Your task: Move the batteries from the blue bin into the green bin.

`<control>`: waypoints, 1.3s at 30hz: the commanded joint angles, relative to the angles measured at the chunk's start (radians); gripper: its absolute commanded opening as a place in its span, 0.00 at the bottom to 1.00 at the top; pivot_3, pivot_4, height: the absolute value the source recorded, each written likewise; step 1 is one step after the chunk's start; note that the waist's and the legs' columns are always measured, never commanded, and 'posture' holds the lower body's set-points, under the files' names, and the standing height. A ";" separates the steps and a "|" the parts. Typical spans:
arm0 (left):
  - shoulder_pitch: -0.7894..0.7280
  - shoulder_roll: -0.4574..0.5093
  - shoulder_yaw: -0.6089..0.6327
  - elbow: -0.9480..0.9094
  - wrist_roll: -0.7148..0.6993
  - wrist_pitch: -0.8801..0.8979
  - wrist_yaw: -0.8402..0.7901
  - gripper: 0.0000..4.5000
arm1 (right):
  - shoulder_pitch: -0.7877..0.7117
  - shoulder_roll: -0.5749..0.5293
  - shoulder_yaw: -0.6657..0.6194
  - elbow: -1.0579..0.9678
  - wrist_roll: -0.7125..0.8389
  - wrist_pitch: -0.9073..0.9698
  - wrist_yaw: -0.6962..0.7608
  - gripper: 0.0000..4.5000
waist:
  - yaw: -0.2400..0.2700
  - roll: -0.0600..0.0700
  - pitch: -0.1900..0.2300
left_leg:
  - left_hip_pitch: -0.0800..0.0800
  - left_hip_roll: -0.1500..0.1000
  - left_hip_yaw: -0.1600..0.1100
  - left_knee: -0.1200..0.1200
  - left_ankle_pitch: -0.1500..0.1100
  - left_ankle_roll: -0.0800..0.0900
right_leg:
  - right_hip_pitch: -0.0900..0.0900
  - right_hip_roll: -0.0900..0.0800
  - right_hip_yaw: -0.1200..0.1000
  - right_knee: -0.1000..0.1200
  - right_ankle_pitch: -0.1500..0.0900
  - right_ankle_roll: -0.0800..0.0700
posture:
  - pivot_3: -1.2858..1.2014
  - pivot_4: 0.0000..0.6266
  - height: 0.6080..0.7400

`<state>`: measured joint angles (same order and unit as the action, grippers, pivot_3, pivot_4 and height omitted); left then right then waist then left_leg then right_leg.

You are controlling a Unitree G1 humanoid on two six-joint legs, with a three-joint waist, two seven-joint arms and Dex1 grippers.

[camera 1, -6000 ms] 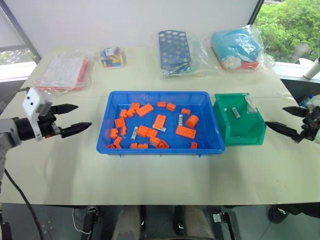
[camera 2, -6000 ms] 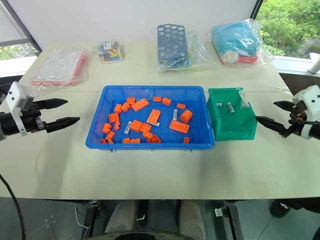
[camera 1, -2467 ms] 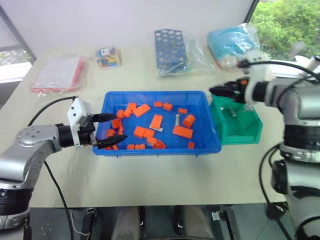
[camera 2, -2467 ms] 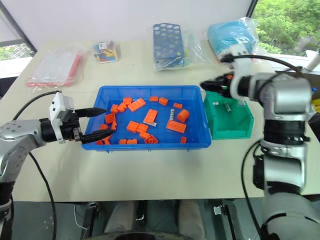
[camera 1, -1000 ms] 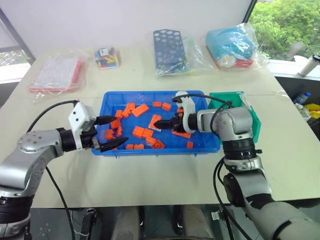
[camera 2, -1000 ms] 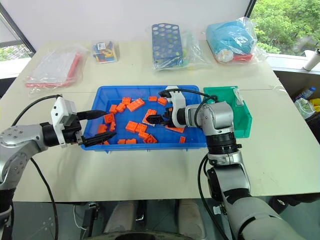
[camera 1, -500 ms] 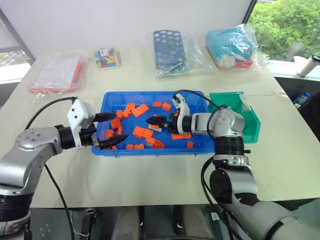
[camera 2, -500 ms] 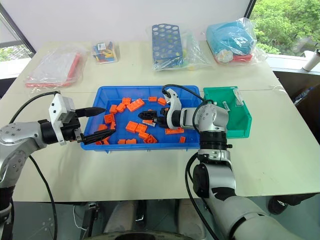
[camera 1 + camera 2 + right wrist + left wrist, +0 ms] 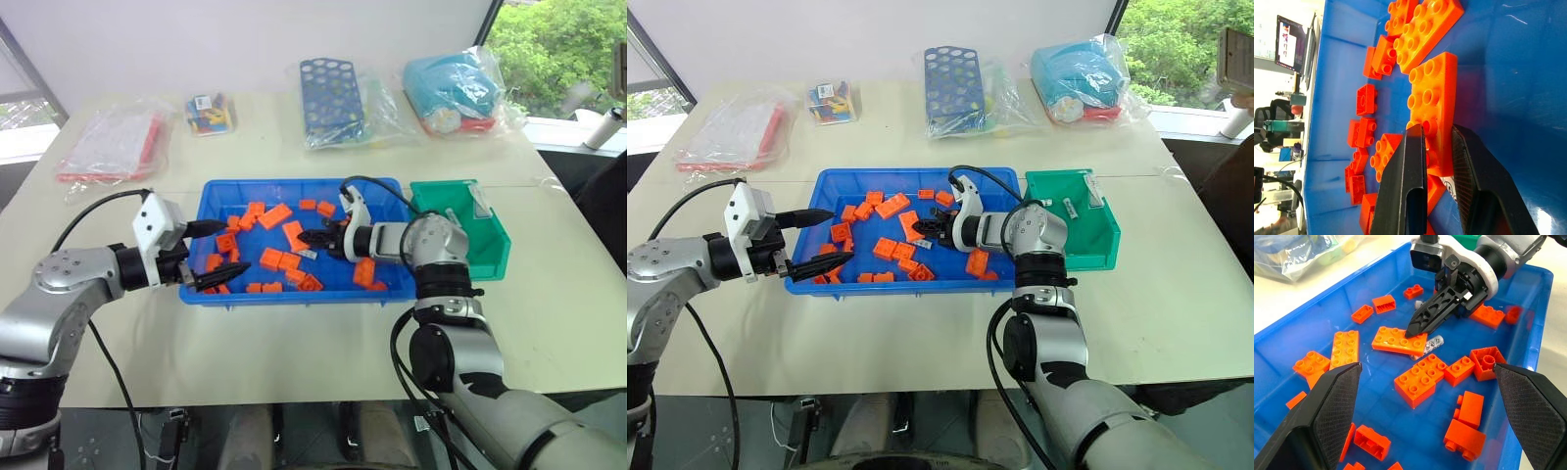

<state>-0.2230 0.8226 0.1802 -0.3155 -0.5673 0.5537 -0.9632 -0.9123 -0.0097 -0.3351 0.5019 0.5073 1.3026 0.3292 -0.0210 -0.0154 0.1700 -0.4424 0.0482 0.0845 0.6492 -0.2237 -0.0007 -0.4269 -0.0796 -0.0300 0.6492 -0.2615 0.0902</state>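
Mid blue bin [image 9: 392, 196], right hand [image 9: 1415, 328] clenched over an orange brick; left hand [image 9: 220, 250] spread at the near-left rim.

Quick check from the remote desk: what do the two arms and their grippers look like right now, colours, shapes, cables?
Both arms are silver-grey metal with rounded joint housings and black bands near the wrists. Each wrist carries a white boxy camera block, and a thin black cable loops along each arm. The left gripper has two black, tapered, pointed fingers with a fine textured surface. The right gripper has the same black pointed fingers on a white and black wrist housing.
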 commanded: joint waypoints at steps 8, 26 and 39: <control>-0.058 0.009 -0.015 -0.003 0.006 -0.002 -0.005 1.00 | -0.090 0.112 0.313 0.028 -0.084 -0.204 0.121 0.05 | -0.019 0.000 0.000 | -0.001 0.000 -0.002 -0.001 0.000 0.000 | -0.001 0.000 0.000 0.000 0.000 0.000 | 0.52 0.24 0.98; -0.052 -0.004 -0.025 -0.026 -0.001 0.008 0.012 1.00 | -0.026 -0.345 0.626 -0.410 -0.272 -0.396 0.420 0.67 | -0.020 0.000 0.001 | -0.001 0.000 -0.003 -0.001 0.000 0.000 | -0.001 0.000 0.000 -0.001 0.000 0.000 | 0.52 0.24 0.98; -0.071 0.005 -0.038 -0.007 0.003 -0.001 -0.019 1.00 | 0.146 -0.409 0.698 -0.548 -0.292 -0.423 0.455 0.67 | -0.015 0.000 0.001 | -0.001 0.000 -0.002 0.000 0.000 0.000 | -0.001 0.000 0.000 -0.001 0.000 0.000 | 0.52 0.24 0.98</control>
<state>-0.2811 0.8163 0.1375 -0.3152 -0.5580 0.5630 -0.9679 -0.7541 -0.4271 0.3638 -0.0332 0.2275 0.9114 0.7868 -0.0363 -0.0154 0.1706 -0.4433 0.0479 0.0825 0.6489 -0.2237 -0.0007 -0.4281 -0.0799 -0.0299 0.6486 -0.2616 0.0902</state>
